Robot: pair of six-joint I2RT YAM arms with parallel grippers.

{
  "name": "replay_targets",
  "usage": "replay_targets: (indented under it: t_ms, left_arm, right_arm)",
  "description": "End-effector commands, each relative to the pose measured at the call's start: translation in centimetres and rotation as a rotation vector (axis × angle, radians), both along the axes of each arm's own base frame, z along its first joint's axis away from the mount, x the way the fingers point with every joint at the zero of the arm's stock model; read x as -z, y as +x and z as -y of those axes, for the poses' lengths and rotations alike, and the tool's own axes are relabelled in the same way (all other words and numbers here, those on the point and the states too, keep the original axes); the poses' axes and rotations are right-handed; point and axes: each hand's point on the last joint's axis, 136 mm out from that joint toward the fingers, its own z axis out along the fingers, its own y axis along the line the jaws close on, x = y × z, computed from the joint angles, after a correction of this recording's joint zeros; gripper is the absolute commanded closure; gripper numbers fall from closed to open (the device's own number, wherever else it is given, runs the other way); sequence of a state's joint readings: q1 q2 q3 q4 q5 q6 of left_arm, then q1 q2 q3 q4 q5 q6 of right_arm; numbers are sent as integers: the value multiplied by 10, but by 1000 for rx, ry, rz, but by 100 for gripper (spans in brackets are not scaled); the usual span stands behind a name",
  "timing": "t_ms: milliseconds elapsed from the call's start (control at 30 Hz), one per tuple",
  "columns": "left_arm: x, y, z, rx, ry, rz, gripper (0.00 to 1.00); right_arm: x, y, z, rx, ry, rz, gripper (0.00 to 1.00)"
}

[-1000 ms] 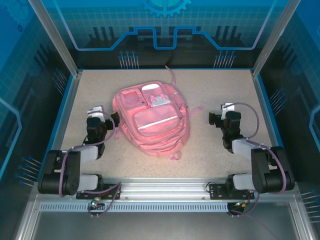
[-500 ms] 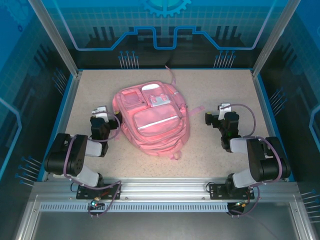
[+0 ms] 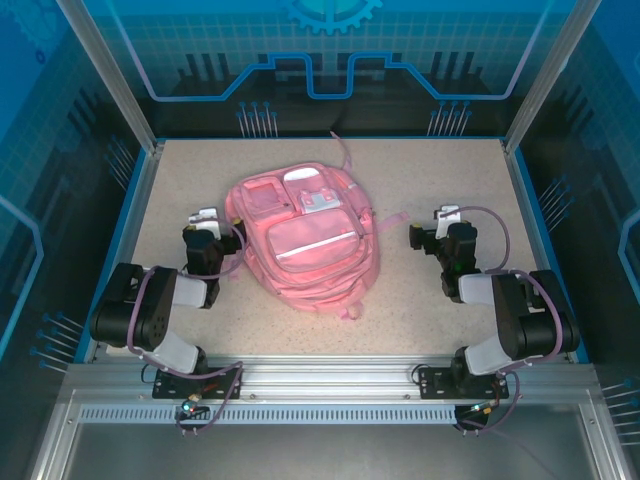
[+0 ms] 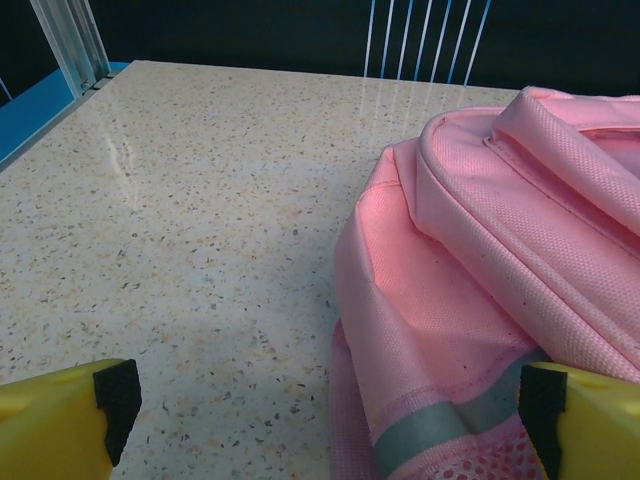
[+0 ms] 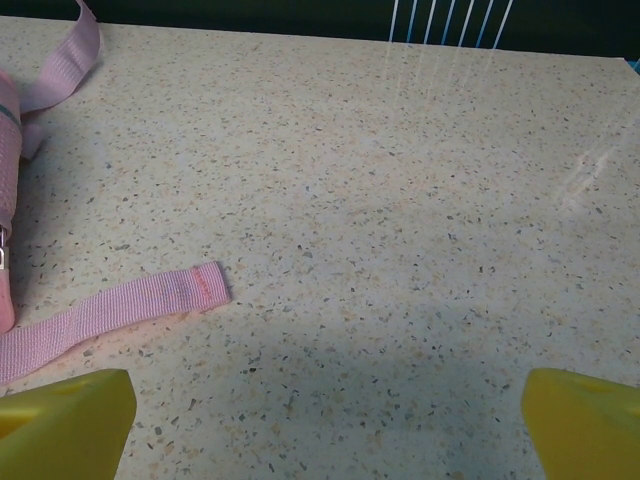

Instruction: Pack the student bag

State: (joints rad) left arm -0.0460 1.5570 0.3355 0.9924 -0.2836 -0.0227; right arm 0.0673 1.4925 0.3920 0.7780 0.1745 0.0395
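So, walls: blue see-through panels and two slanted metal posts stand around me on three sides, with a ribbed metal rail at the near edge.
Tabletop: one pale, speckled, stone-look slab, glossy enough to catch reflections. It is bare apart from the bag and my arms.
Student bag: one pink woven-fabric backpack lies flat, front side up, a little left of the middle of the tabletop and between my two arms. It is soft, rounded and puffed.
Bag front: I count three zip pockets, two small ones at the far end and one wide one below them, which has a pale stripe running across it. White patches sit on the small right pocket.
Arms: two, black and grey, each trailing a purple cable.
Straps: two flat pink webbing strips show on my right side. One loose end lies on the bare tabletop ahead of my right fingers, and the other curls at the far left of that view.
Left fingers: two, yellow with black pads, spread wide and holding nothing. They sit just beside the bag's left edge, and its bulging side blocks the space ahead of my right-hand finger. I cannot tell whether they touch.
Right fingers: two, yellow, spread wide and empty, well apart from the bag's body.
Trim: one grey band, with pink mesh below it.
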Motion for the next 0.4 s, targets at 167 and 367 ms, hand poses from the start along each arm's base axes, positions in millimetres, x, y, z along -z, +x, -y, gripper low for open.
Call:
replay_targets:
  t_ms: [167, 367]
  left_arm:
    - [-4, 7, 3, 16, 2, -2, 1]
    - [-3, 6, 1, 12, 1, -2, 1]
  right_arm:
    - [-6, 6, -2, -5, -14, 20, 0]
    - [-8, 5, -7, -41, -19, 34, 0]
